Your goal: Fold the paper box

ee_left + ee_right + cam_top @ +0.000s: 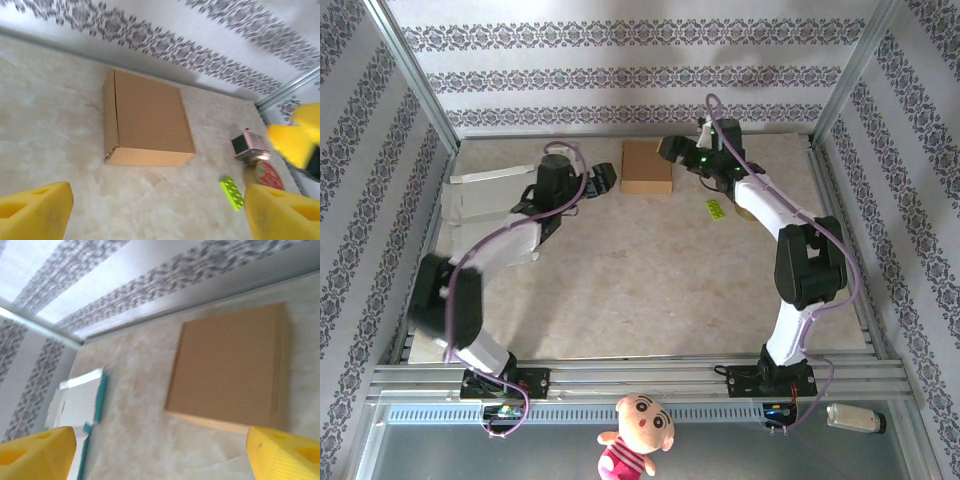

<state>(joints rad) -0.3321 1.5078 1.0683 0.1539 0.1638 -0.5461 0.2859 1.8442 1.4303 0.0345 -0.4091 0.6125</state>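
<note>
The flat brown cardboard box [647, 166] lies closed on the marbled beige desk [650, 290], right between the two claws. It's just right of the left claw [604, 181] and just left of the right claw [672, 150], touching neither.

From the left wrist, the left claw [157, 215] is spread wide, with its yellow foam fingertips [35, 212] out at the bottom corners. The box [145, 120] is straight ahead of it across bare desk. Same deal on the right: the right claw [160, 455] is wide, and the box [230, 375] is ahead and a bit to its right.

Clutter-wise, a small lime-green toy brick [715, 209] lies behind the right claw, beside that arm. From the left claw it's ahead and to the right, past the box's near corner. Next to it are a round thing with a red label [262, 176] and a small pinkish block [249, 146], both too blurry to name.

Some flat white sheets [485, 200] lie out left of the left claw, partly under that arm. A plush doll in a red shirt [635, 438] sits off the desk, by the arm bases.
</note>
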